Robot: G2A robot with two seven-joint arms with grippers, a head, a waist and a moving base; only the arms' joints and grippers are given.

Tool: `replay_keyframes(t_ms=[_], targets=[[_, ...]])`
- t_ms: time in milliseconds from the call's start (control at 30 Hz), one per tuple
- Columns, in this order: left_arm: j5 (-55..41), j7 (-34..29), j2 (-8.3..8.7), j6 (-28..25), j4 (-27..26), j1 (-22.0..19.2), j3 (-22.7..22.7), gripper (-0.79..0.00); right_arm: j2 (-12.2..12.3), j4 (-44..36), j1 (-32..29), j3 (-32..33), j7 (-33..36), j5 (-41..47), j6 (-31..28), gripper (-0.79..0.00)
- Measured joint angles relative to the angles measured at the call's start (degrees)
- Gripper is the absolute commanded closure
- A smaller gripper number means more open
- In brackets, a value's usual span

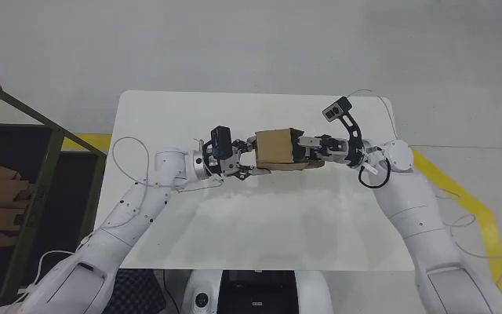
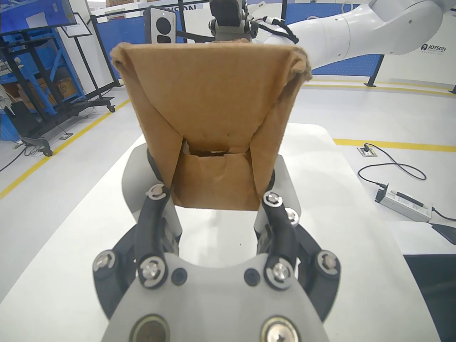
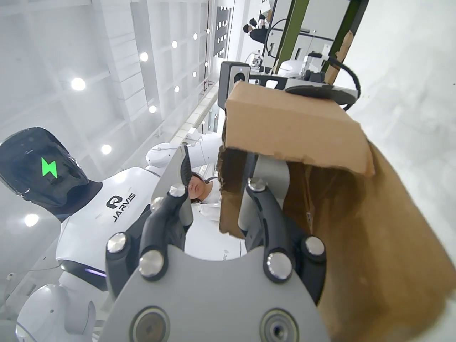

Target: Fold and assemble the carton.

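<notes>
At top-view centre, the carton [image 1: 274, 147] hangs over the table [image 1: 314, 228], clamped endwise by the left gripper [image 2: 215, 176]. Right gripper [image 3: 222, 176]: open, straddling one wall [image 3: 229, 204] (one finger inside). Risk: a hard push may tear that wall or twist the carton loose.

You are looking at a white table [image 1: 235, 228]; the carton [image 1: 276, 147] is sitting over its middle, nearer the far edge, contact unclear.
</notes>
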Motion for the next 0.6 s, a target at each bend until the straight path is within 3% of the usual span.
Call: replay_keyframes(t_ms=[67,600], targets=[[-0.38,0.08,0.06,-0.19,-0.13,0.16,-0.38,-0.428,0.31,0.31,-0.1,0.88,-0.34,-1.06,-0.33,0.0],[-0.33,-2.1,-0.08,-1.9,-1.29,0.49,0.01,-0.431,0.03,-1.32,1.07,-1.62,-0.83,-5.88,-0.82,0.0]])
